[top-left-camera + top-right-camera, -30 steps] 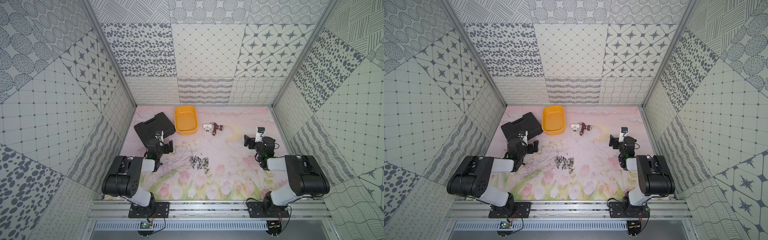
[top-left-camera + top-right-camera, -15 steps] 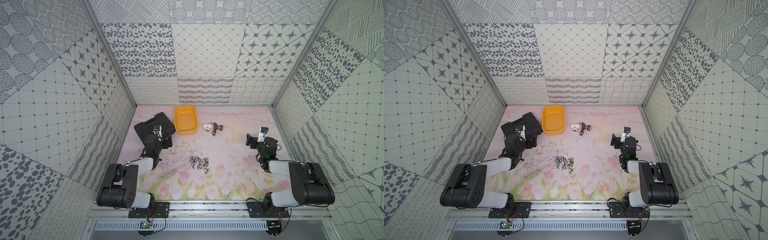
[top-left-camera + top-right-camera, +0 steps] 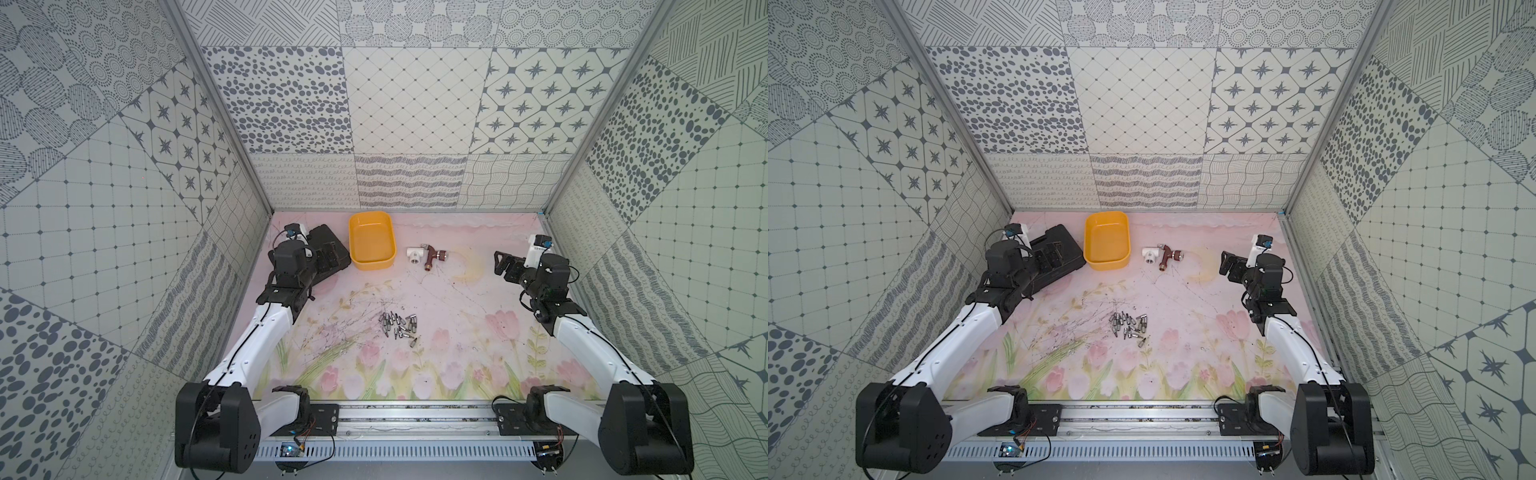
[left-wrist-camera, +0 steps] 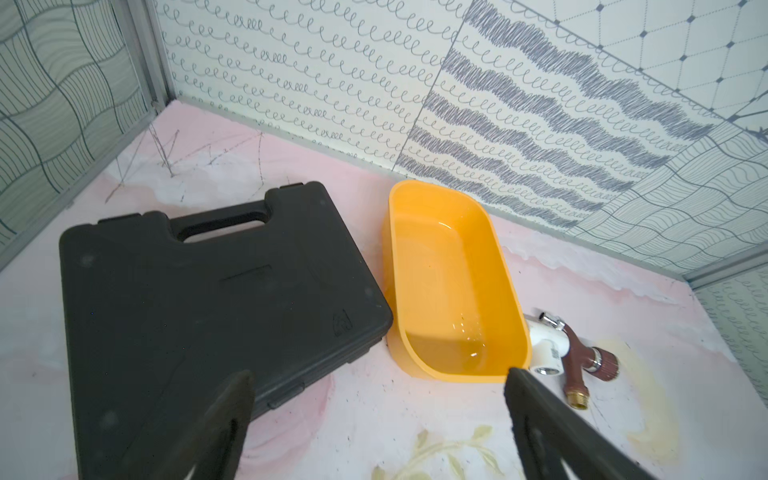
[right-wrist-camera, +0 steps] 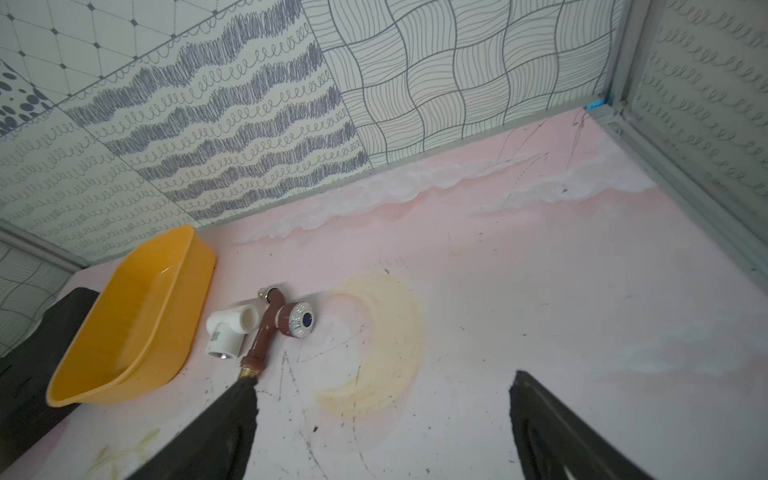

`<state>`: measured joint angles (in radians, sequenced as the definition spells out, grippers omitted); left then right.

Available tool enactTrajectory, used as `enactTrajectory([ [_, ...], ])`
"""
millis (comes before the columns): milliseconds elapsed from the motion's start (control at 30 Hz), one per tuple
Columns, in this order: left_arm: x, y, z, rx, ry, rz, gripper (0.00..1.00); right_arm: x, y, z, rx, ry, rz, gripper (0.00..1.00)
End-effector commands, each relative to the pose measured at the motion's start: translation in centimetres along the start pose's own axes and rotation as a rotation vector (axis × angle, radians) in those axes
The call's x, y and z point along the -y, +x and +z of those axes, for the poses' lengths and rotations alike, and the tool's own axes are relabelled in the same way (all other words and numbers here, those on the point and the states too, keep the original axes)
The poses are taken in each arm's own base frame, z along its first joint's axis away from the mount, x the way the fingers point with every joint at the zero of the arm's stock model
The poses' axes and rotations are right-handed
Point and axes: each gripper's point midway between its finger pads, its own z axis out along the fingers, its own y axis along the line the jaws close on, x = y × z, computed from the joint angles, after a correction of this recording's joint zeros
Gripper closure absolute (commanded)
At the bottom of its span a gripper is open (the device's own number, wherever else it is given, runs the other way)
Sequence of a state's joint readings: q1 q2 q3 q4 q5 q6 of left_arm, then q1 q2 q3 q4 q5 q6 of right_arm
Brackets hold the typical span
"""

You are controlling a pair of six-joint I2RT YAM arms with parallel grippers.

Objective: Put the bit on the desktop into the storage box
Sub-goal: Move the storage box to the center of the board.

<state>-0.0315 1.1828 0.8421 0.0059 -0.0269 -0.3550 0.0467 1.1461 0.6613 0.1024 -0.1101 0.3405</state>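
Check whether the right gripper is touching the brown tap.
Apart. In both top views bare desktop shows between the open right gripper and the tap; their overlap in the right wrist view is only line of sight.

I can't read any text from here. The black case (image 4: 216, 299), far left, carries a small embossed mark by its right, near corner, but I can't make out what it is. The white pipe fitting (image 5: 228, 328) has a little dark print on its side, too small for me to read. The tap knob (image 5: 300, 319) shows only a blue dot, no lettering.
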Motion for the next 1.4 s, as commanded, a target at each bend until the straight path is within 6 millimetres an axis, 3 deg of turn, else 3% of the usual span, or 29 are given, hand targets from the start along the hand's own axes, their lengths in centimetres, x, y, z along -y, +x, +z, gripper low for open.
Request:
enactTrajectory([
  [0,-0.2,6.5,-2.7,-0.332,-0.029,-0.161,0.01,-3.1,1.5,0.5,-0.133,-0.07,0.062,0.03],
  [267,0.8,12.1,-4.1,-0.572,0.03,-0.198,0.01,-12.1,2.5,4.0,-0.269,-0.178,-0.028,0.03],
  [600,0.6,16.9,-3.2,-0.707,0.042,-0.258,0.01,-19.1,5.0,9.7,-0.402,-0.26,-0.067,0.06],
  [800,0.8,18.6,-2.4,-0.759,0.029,-0.248,0.01,-21.9,7.1,13.0,-0.466,-0.306,-0.039,0.17],
  [1000,1.1,19.7,-2.0,-0.796,0.013,-0.211,0.01,-24.7,9.5,15.8,-0.52,-0.349,-0.047,0.22],
  [1367,1.3,20.6,-1.5,-0.816,-0.003,-0.194,0.01,-27.4,12.7,19.8,-0.567,-0.356,-0.031,0.29],
])
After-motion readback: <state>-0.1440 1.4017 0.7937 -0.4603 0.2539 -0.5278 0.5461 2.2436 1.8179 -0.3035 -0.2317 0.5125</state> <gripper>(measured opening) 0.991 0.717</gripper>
